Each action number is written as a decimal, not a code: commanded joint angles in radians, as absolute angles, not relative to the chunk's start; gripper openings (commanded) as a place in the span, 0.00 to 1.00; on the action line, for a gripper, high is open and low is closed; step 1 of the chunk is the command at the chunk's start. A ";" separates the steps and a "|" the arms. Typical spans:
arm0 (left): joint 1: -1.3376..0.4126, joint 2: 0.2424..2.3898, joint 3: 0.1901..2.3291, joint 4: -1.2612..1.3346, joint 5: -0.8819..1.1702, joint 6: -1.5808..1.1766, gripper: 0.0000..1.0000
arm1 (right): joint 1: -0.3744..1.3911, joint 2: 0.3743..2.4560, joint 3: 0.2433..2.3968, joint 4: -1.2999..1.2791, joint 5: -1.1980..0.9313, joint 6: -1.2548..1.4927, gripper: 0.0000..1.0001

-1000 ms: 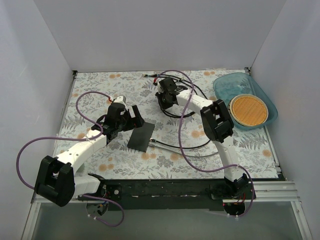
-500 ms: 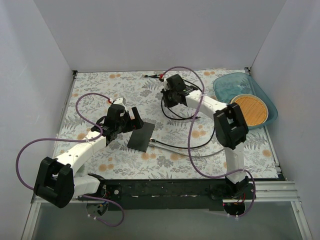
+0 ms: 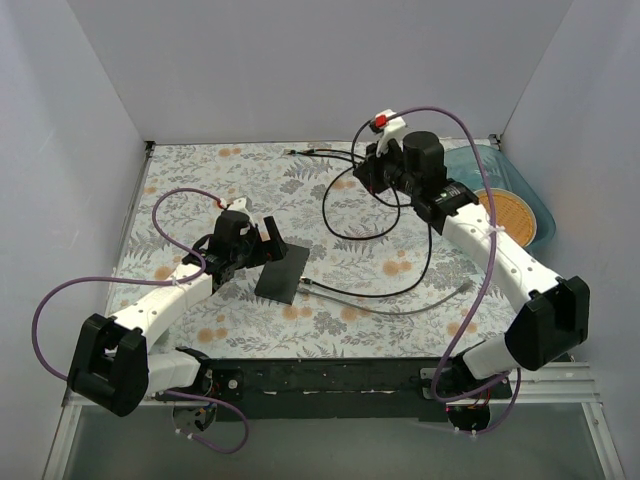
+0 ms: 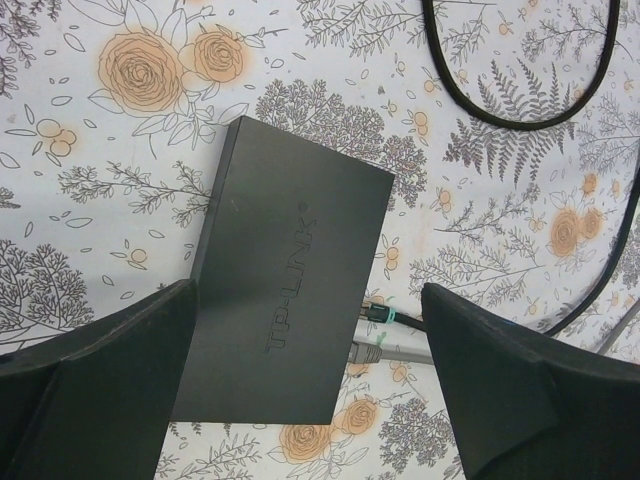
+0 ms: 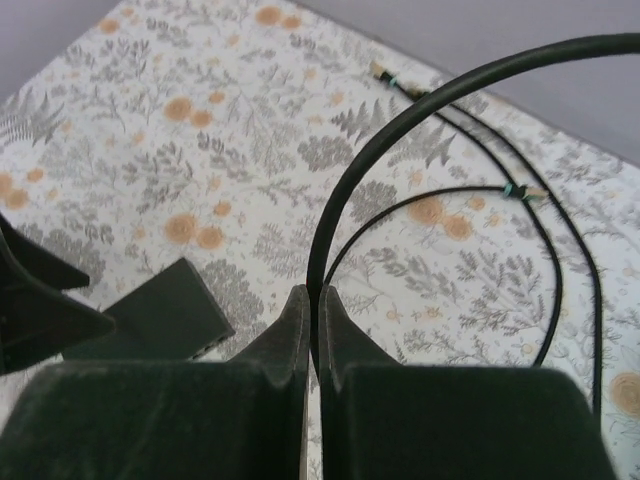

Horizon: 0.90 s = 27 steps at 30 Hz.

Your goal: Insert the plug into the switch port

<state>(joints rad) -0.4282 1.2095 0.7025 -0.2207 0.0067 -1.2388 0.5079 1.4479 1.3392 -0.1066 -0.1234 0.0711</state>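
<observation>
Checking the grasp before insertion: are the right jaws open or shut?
Shut. The right gripper has its jaws pressed together on the black cable, which rises between them.

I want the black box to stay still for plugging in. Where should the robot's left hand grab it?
Probably from straight above, since the switch lies flat on the table. Pinch its two long edges, across the narrow way, toward the end away from the two cables meeting its edge, so the fingers miss them. The open left gripper hangs right over it.
</observation>
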 commanded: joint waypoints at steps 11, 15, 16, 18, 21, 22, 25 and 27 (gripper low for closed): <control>-0.425 1.206 0.687 -0.183 0.058 -1.256 0.94 | 0.563 1.505 1.082 -0.229 -0.428 -0.086 0.01; -0.423 1.212 0.689 -0.178 0.058 -1.259 0.94 | 0.601 1.493 1.035 -0.267 -0.425 -0.104 0.03; -0.425 1.215 0.689 -0.179 0.058 -1.258 0.94 | 0.606 1.490 1.026 -0.271 -0.420 -0.106 0.10; -0.423 1.221 0.686 -0.178 0.060 -1.256 0.94 | 0.607 1.482 1.009 -0.275 -0.405 -0.109 0.36; -0.425 1.227 0.683 -0.173 0.061 -1.256 0.94 | 0.607 1.456 1.002 -0.252 -0.358 -0.098 0.59; -0.425 1.229 0.683 -0.170 0.064 -1.256 0.94 | 0.606 1.445 1.005 -0.232 -0.339 -0.080 0.63; -0.425 1.232 0.681 -0.170 0.067 -1.256 0.94 | 0.606 1.451 1.034 -0.199 -0.269 -0.048 0.74; -0.425 1.230 0.681 -0.169 0.067 -1.256 0.94 | 0.600 1.482 1.093 -0.207 -0.200 -0.008 0.77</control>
<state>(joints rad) -0.4282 1.2282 0.6945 -0.1852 0.0528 -1.2568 0.6090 1.4788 1.0019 -0.2588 -0.3187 -0.0654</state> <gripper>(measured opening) 0.939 0.759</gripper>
